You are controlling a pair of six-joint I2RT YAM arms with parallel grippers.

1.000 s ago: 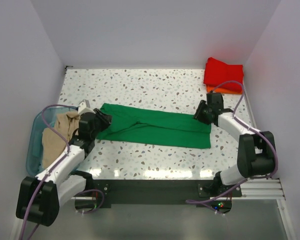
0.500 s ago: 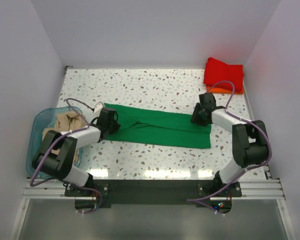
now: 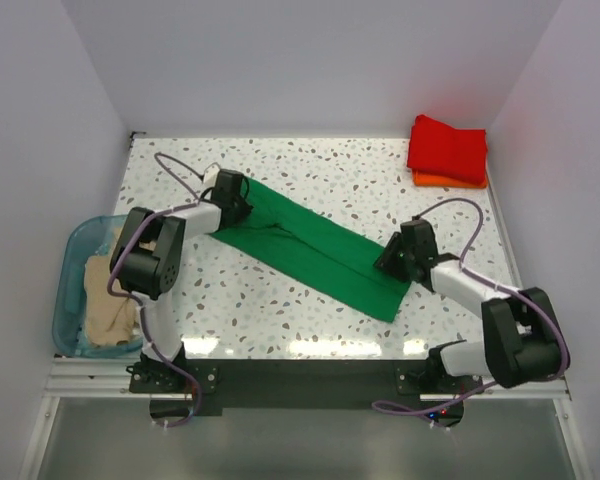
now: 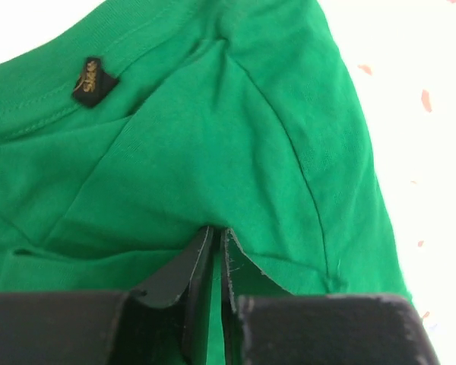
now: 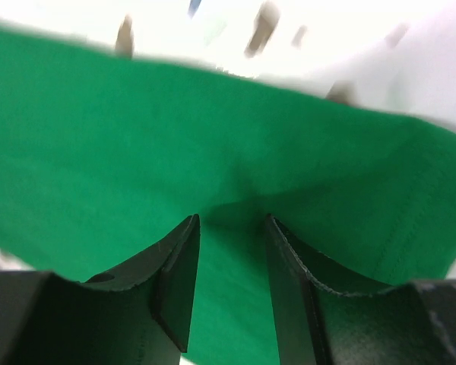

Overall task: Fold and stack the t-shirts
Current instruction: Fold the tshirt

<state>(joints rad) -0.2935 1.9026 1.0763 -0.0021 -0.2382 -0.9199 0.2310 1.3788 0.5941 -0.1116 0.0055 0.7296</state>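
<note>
Speckled tabletop point(image 3: 330, 170), green t-shirt point(image 3: 310, 250) newly diagonal.

The left tool point(image 4: 216, 233) pinched a fold of the green t-shirt point(image 4: 235, 137) between nearly closed jaws. A small black label point(image 4: 93, 80) sat by the collar seam. Pale speckled counter point(image 4: 433, 152) showed at the right.

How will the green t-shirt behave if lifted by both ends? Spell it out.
Probably floppy: the green t-shirt puckers where the left gripper pinches it. Its middle would likely sag between that grip and the right gripper. It looks thin, so likely light and easy to drag across the table.
</note>
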